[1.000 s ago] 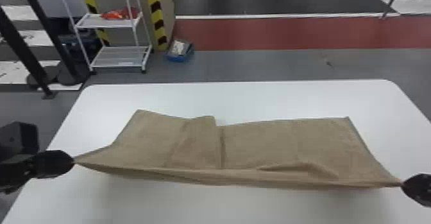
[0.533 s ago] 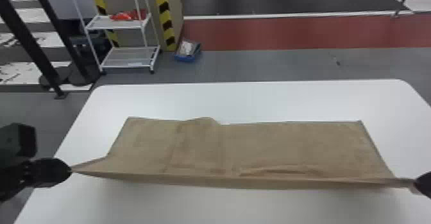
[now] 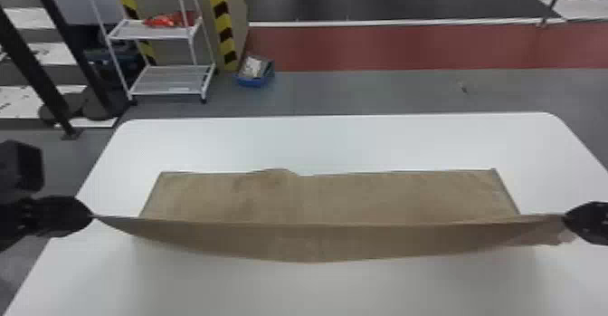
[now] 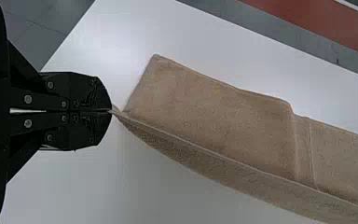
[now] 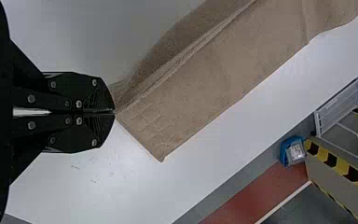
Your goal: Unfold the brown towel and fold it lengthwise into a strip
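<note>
L fingers [image 3: 68, 215] + R fingers [image 3: 591, 222]: gripping twl [image 3: 362, 197] | blue bin [image 3: 253, 83], flr [image 3: 344, 93]: pale item [image 3: 252, 67] inside

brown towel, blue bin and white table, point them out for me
brown towel [image 3: 384, 197], head view, on the flat part lying beyond the raised near edge
blue bin [image 3: 253, 83], head view, on its near wall
white table [image 3: 344, 143], head view, on the bare top beyond the towel
</note>
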